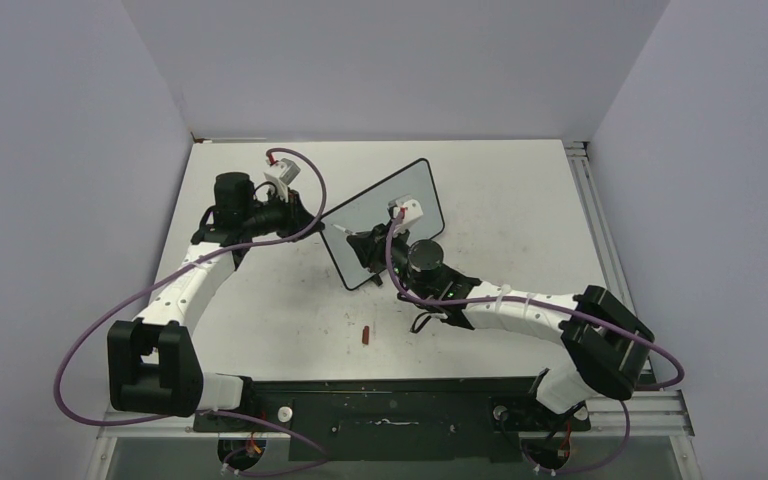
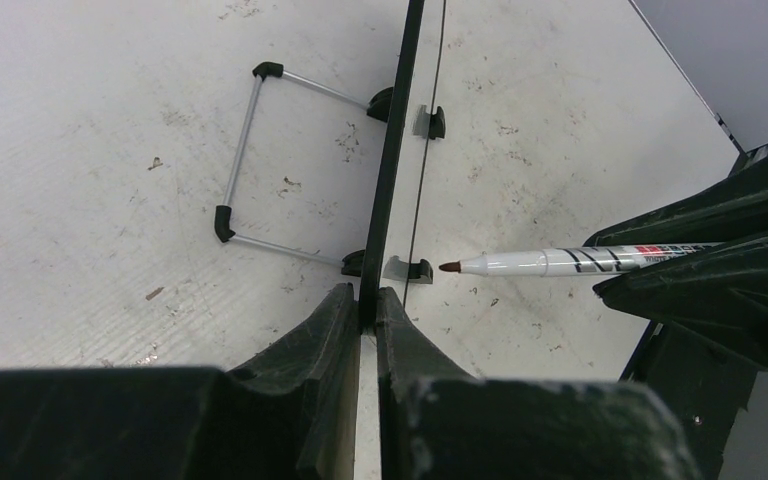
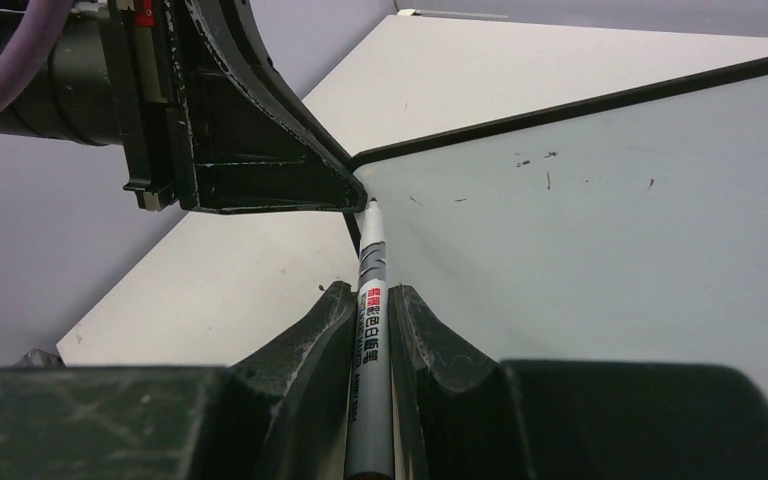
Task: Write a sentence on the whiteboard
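The whiteboard (image 1: pixel 385 205) stands tilted at mid-table on a wire stand (image 2: pixel 245 160). In the left wrist view it shows edge-on (image 2: pixel 392 150). My left gripper (image 1: pixel 315 222) (image 2: pixel 368 300) is shut on the board's black frame at its left corner. My right gripper (image 1: pixel 372 245) (image 3: pixel 370 295) is shut on a white marker (image 3: pixel 371 300) (image 2: pixel 560 262). Its dark red tip points at the board's face (image 3: pixel 600 220), right beside the left gripper's fingers (image 3: pixel 345 190). I cannot tell whether the tip touches. No sentence is written yet; the face shows only small dark specks.
A small red cap (image 1: pixel 365 334) lies on the smudged white tabletop (image 1: pixel 520 190) in front of the board, between the two arms. Grey walls close in the table on three sides. A metal rail (image 1: pixel 600 230) runs along the right edge.
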